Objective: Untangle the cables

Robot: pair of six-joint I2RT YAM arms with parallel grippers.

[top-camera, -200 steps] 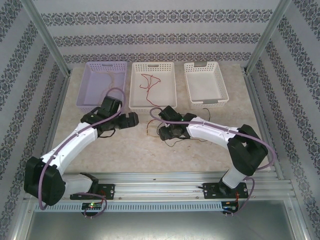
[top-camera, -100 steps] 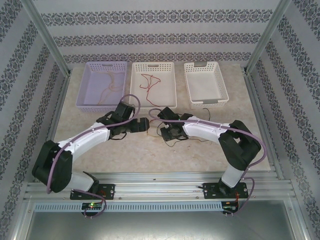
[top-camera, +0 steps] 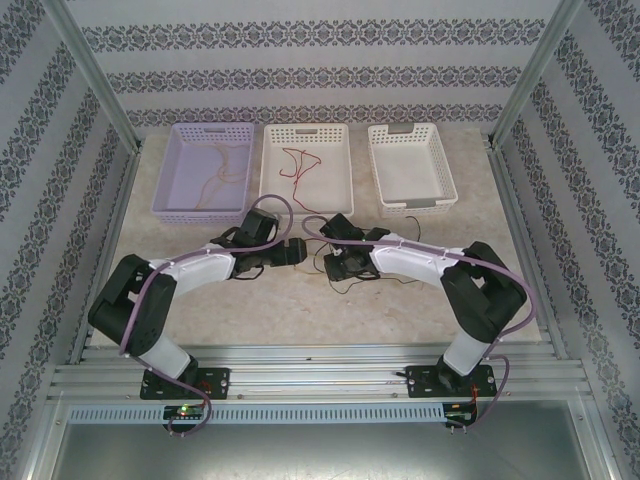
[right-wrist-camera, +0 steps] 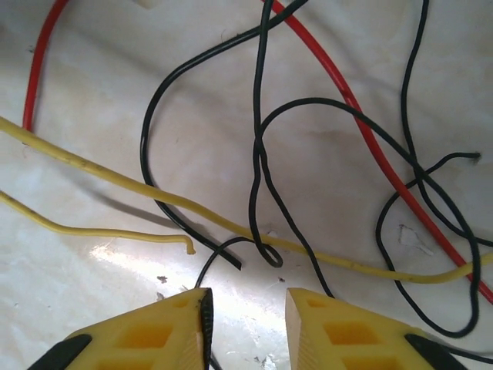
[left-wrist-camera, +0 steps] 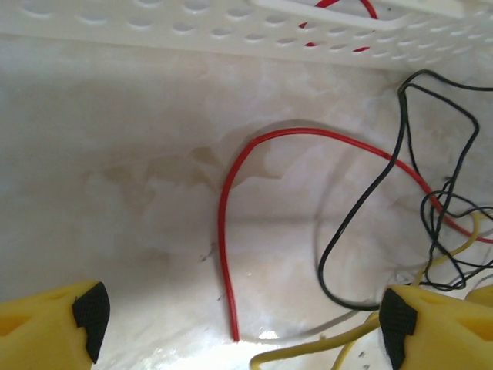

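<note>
Marble tabletop [left-wrist-camera: 115, 154] holds tangled cables [left-wrist-camera: 221, 223], ends cut off; left hand [left-wrist-camera: 243, 312] spread, right hand [right-wrist-camera: 246, 301] slightly parted.

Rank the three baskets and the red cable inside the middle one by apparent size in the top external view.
Largest: the purple basket and the middle white basket, too alike to rank.
Next: the right white basket, slightly smaller.
Smallest: the red cable, by far.
</note>
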